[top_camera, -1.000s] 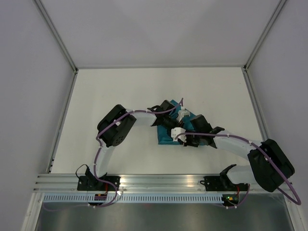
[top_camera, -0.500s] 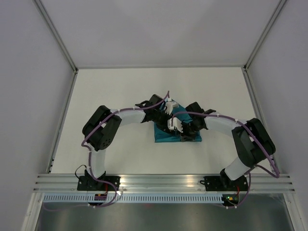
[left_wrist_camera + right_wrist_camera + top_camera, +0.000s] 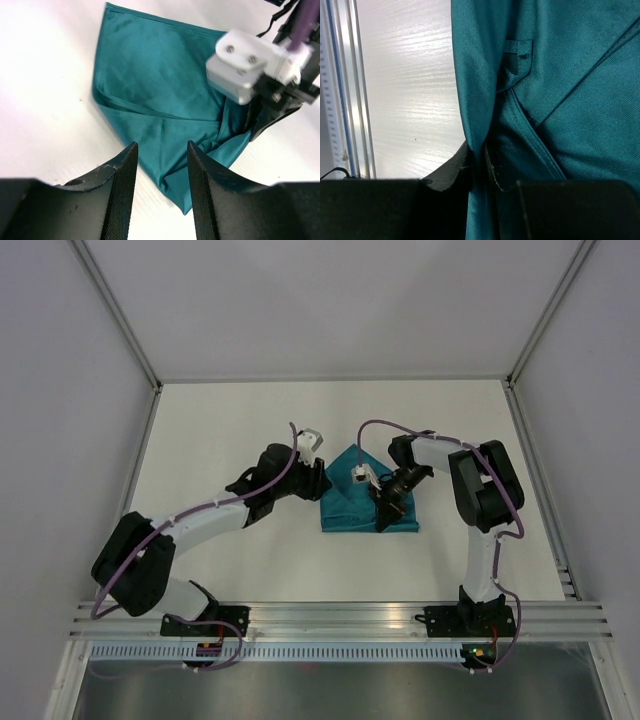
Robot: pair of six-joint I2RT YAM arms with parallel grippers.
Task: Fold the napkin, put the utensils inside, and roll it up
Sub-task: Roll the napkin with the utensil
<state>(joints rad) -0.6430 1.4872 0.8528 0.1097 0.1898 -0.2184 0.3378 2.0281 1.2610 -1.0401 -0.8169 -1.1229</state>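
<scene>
The teal napkin (image 3: 345,505) lies partly folded and rumpled at the middle of the white table. My right gripper (image 3: 385,515) stands over its right half. In the right wrist view, the right gripper (image 3: 479,150) is shut on a raised fold of the napkin (image 3: 580,100). My left gripper (image 3: 320,483) sits at the cloth's left edge. The left wrist view shows the left gripper (image 3: 160,147) open with nothing between its fingers, well above the napkin (image 3: 160,75). The utensils are out of view.
An aluminium rail (image 3: 330,615) runs along the table's near edge and also shows as the rail (image 3: 340,100) in the right wrist view. White walls with metal posts (image 3: 530,440) bound the table on three sides. The right wrist's white camera block (image 3: 247,65) stands over the cloth.
My left gripper has opened, let go of the napkin and drawn back to the left. The right gripper has stayed in about the same place, still holding the cloth, which now lies more spread out.
</scene>
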